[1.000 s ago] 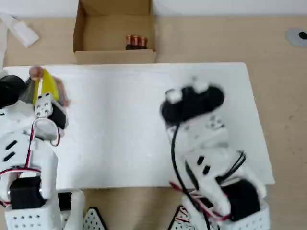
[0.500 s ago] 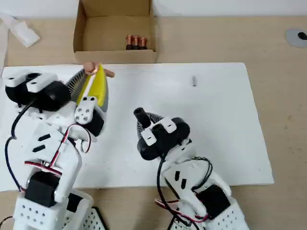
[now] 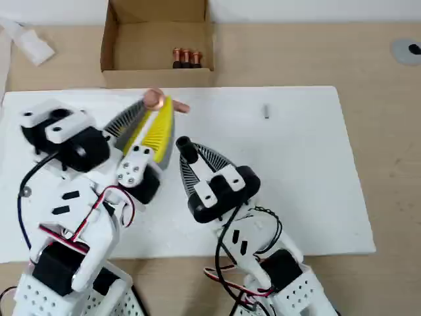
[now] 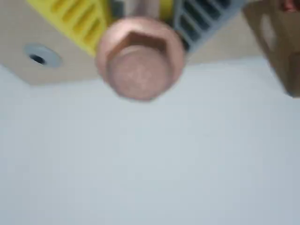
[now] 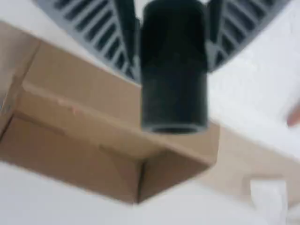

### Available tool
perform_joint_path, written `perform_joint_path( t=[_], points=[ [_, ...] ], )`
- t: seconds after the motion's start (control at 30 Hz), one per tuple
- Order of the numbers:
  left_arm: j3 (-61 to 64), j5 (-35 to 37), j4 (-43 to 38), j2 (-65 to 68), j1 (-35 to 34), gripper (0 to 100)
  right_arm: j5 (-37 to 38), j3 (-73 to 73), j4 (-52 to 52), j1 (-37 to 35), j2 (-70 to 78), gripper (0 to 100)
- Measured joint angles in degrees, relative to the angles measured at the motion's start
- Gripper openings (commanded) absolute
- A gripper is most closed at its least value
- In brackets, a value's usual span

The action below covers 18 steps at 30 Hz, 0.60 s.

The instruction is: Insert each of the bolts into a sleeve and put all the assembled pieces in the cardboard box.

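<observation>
Closer together: copper bolt (image 4: 139,58), black sleeve (image 5: 174,65)

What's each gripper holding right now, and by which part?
Left gripper clamps the copper bolt by its shank, leaving the head free. Right gripper clamps the black sleeve around its body, with the open end sticking out.

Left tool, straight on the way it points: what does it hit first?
Likely the cardboard box front wall, just past the bolt that the left tool holds. Height is unclear, so it might pass over the wall.
</observation>
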Motion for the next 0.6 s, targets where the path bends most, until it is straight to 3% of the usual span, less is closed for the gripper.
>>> perform_joint_path(
  t=[0.2,0.4,0.6],
  points=[
    [-0.88,-2.37,2.99,0.00,0.09,1,0.00,0.35,-3.08,0.00,0.00,0.9],
    [-8.18,-8.18,15.30,0.26,0.09,1,0.00,0.35,-3.08,0.00,0.00,0.9],
    [-20.13,-7.21,27.16,9.32,0.09,1,0.00,0.35,-3.08,0.00,0.00,0.9]
  ],
)
